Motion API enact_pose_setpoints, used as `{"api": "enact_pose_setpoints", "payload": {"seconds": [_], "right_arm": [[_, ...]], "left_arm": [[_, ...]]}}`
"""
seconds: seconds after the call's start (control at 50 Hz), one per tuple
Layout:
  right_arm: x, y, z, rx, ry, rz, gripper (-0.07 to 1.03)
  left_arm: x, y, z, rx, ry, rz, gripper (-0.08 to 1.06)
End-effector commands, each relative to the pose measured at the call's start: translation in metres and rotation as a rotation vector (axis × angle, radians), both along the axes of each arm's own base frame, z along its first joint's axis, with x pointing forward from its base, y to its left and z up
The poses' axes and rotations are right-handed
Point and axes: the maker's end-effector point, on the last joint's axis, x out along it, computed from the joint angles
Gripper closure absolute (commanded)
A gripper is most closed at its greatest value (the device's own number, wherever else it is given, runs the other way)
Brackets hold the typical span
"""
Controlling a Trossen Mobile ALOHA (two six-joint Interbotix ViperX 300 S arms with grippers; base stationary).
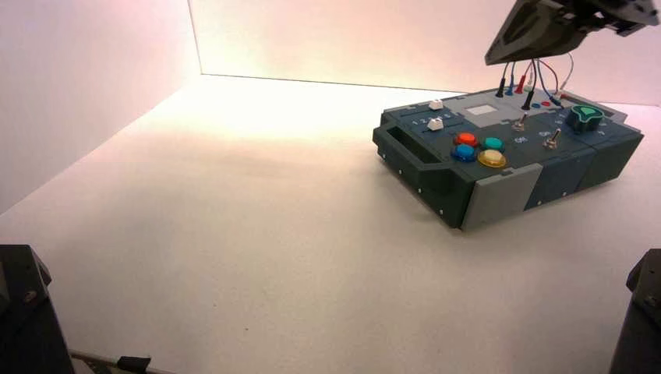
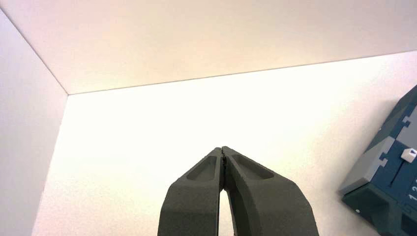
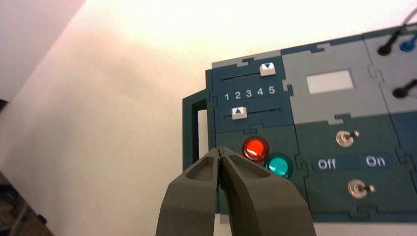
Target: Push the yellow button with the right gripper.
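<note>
Push not yet made: we see the yellow button [image 1: 492, 158] on the near part of the control box [image 1: 499, 195], closed right pincer [image 3: 220, 150] raised above it, closed left pincer [image 2: 222, 148] idle; lowering and pressing remain.

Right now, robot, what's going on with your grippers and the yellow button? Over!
Right gripper shut, high above box. Left gripper shut, away left of box. Yellow button uncovered in high view, nothing on it.
</note>
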Motion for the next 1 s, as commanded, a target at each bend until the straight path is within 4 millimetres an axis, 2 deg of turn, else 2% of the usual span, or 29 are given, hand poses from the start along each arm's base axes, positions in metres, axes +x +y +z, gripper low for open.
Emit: {"api": "enact_pose_setpoints", "payload": {"seconds": [0.02, 0.32, 0.62, 1.0], "right_arm": [[-0.001, -0.006, 0.010, 0.029, -0.015, -0.039, 0.98], [-0.014, -0.018, 0.017, 0.036, 0.030, -0.068, 0.98], [-0.018, -0.028, 0.012, 0.007, 0.087, -0.129, 0.98], [-0.012, -0.027, -0.009, -0.006, 0.197, -0.129, 0.98]], "left_arm": [[-0.001, -0.002, 0.018, -0.014, -0.047, -0.005, 1.01], [-0.006, -0.012, 0.013, -0.018, -0.034, -0.027, 1.01], [-0.006, -0.013, 0.012, -0.018, -0.038, -0.030, 1.01], [-0.003, -0.014, 0.010, -0.019, -0.044, -0.027, 1.01]]}}
